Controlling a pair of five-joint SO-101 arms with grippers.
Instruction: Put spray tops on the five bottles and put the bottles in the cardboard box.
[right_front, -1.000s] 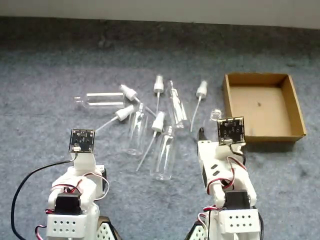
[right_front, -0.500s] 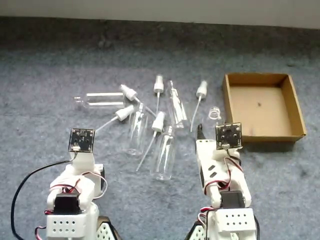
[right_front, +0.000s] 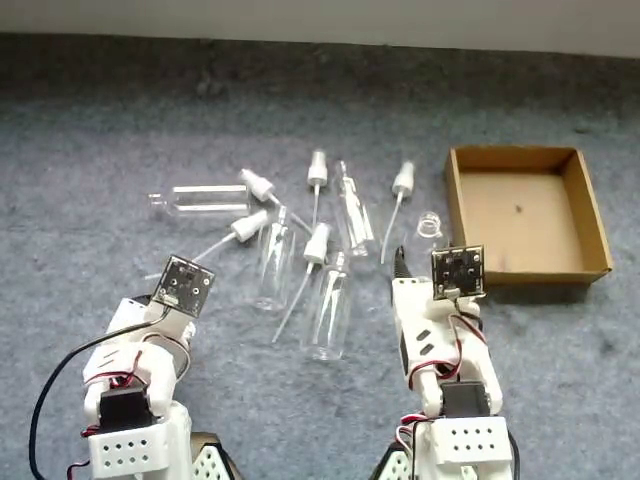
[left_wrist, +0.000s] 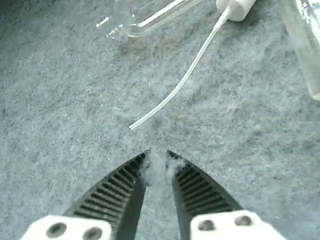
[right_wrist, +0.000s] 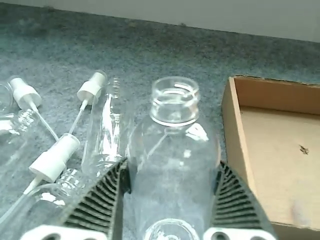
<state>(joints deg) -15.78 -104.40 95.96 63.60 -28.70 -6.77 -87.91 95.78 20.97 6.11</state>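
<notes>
- We see the right gripper (right_wrist: 171, 172) clamped on a clear bottle (right_wrist: 174, 145). One ribbed jaw presses each side of its body, and its threaded mouth is bare and points away from the wrist.
- From above, this held bottle's mouth pokes out past the right wrist. It sits just beside the near left corner of the cardboard box (right_front: 585, 215) and outside its walls.
- The cardboard box sits on the grey carpet (right_front: 100, 150), at the right of the scene and beyond the right arm.
- Four other bottles lie on their sides on the carpet, all outside the box. One is far to the left (right_front: 205, 198), one is ahead of the left arm (right_front: 272, 258), one is near the middle (right_front: 330, 305), and one is farther back (right_front: 355, 212).
- Five spray tops lie loose among them, each white head trailing a thin tube. Two are by the leftmost bottle (right_front: 257, 185) (right_front: 248, 226), two are in the middle (right_front: 317, 168) (right_front: 317, 243), and one is nearest the box (right_front: 403, 179).
- The left gripper (left_wrist: 158, 157) hangs low over the carpet, gripping nothing. Its jaws are all but together, with only a sliver of carpet between the tips.
- Just ahead of those tips lies the free end of a dip tube (left_wrist: 175, 87), which runs to one of the white heads. The tube end seems to lie apart from the tips, though from this angle we cannot be sure.
- The left arm sits at the near left of the carpet, well apart from the box.
</notes>
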